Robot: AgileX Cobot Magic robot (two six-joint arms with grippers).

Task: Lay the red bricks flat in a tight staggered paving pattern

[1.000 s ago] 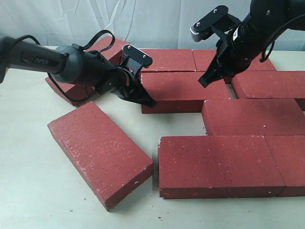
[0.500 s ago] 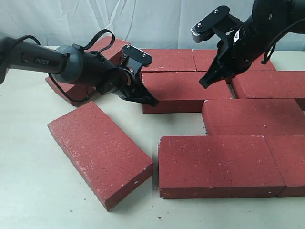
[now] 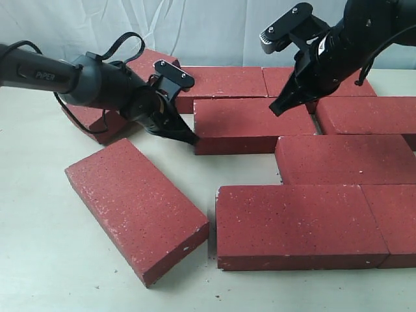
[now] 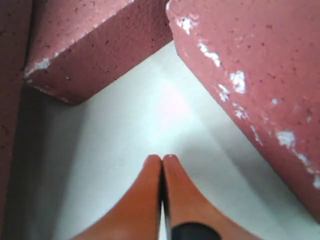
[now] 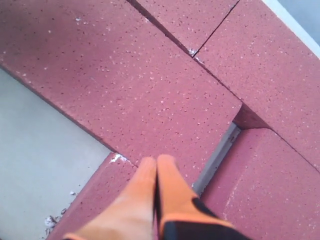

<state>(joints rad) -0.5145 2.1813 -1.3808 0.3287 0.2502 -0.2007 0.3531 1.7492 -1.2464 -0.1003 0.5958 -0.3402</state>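
Note:
Several red bricks lie flat on the pale table. One loose brick sits askew at the front left, apart from the others. The middle brick lies between the back row and the right-hand bricks. My left gripper is shut and empty, low over the table by that brick's left end; its tips point at bare table. My right gripper is shut and empty, hovering over the middle brick's right end, beside a narrow gap.
A tilted brick lies behind my left arm at the back left. Two bricks fill the front right up to the view's edge. White cloth hangs behind the table. Small crumbs lie near the front brick's corner.
My left gripper has drawn back to the left, away from the middle brick's left end. The right gripper has hardly moved. The bricks look unmoved.

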